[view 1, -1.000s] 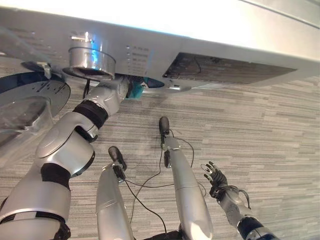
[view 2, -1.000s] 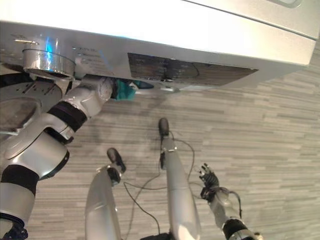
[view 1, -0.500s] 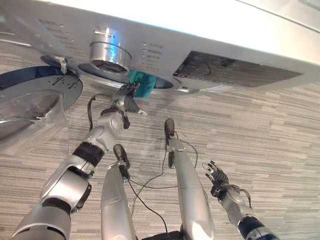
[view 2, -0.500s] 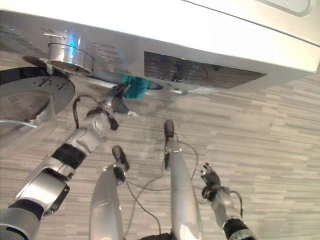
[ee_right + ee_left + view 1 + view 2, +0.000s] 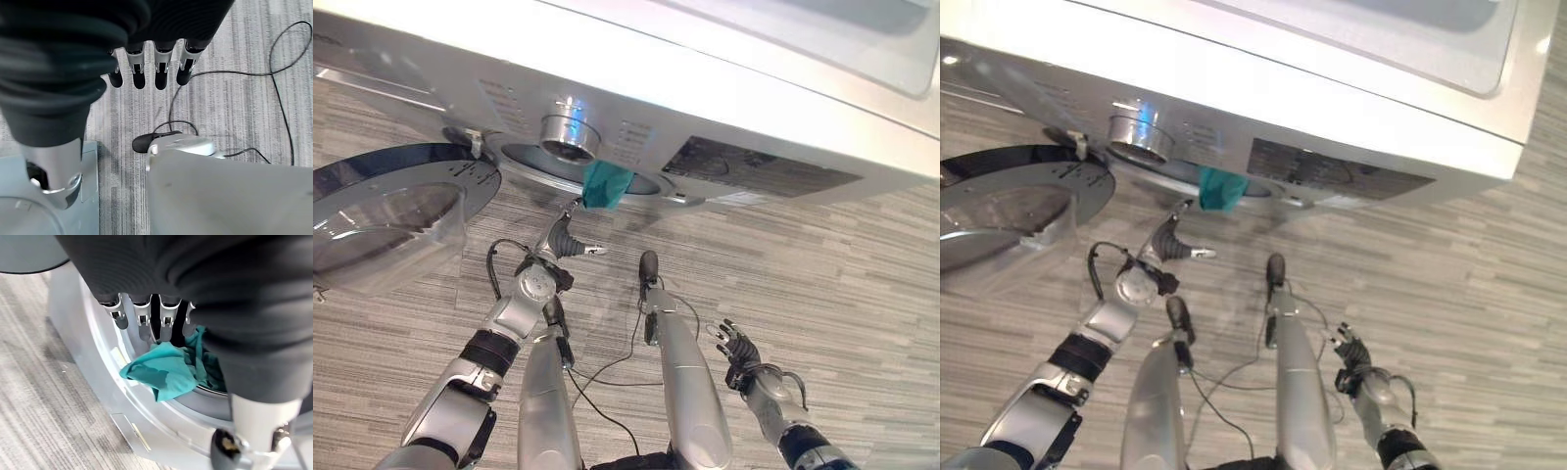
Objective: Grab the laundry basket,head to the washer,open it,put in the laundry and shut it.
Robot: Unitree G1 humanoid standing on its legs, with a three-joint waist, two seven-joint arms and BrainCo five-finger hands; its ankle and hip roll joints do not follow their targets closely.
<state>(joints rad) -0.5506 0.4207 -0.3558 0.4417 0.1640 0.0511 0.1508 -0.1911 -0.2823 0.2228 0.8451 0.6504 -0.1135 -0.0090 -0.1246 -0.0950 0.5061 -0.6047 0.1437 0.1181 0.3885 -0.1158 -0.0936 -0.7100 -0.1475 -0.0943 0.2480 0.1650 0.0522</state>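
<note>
Compared with a second ago, you will find the left robot hand out of the washer: then the arm reached into the drum opening with the hand hidden inside, half a second ago it was just at the rim, and now it hangs below the opening, clear of it, fingers straight and loose, thumb out to the side, holding nothing. The whole view has also shifted between frames, so the head camera moved; you now see more of the washer's top and the control knob sits nearer the middle. The teal laundry is not fully in: a fold of it hangs out over the lower lip of the opening, and in the left wrist view the cloth drapes across the grey door seal just past the fingertips, not touching them as far as you can tell. The round door stands swung open to the robot's left, its outer edge cut off by the picture. The right robot hand is low over the striped floor, well away from the washer, fingers spread and relaxed, empty, much as before. How much laundry lies deeper in the drum is hidden by the rim and the hand's cover
</note>
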